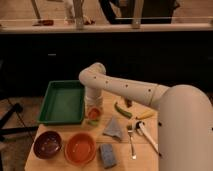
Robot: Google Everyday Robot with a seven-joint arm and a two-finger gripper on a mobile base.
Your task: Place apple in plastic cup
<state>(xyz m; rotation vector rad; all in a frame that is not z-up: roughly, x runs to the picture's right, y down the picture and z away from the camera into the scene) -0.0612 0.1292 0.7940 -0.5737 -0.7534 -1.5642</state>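
Observation:
My white arm reaches from the right and bends down over the wooden table point(60, 162). The gripper point(93, 108) hangs just right of the green tray. Directly under it is the apple point(93, 114), small and orange-red. It sits at the mouth of the plastic cup point(93, 122), a pale yellow-green cup of which only a low sliver shows. The gripper's end touches or nearly touches the apple.
A green tray point(62, 102) lies at the back left. A dark brown bowl point(47, 144), an orange bowl point(80, 148) and a grey sponge point(107, 154) line the front. A grey cloth point(114, 129), a green chili point(122, 110), a fork point(131, 141) and a white spoon point(146, 135) lie to the right.

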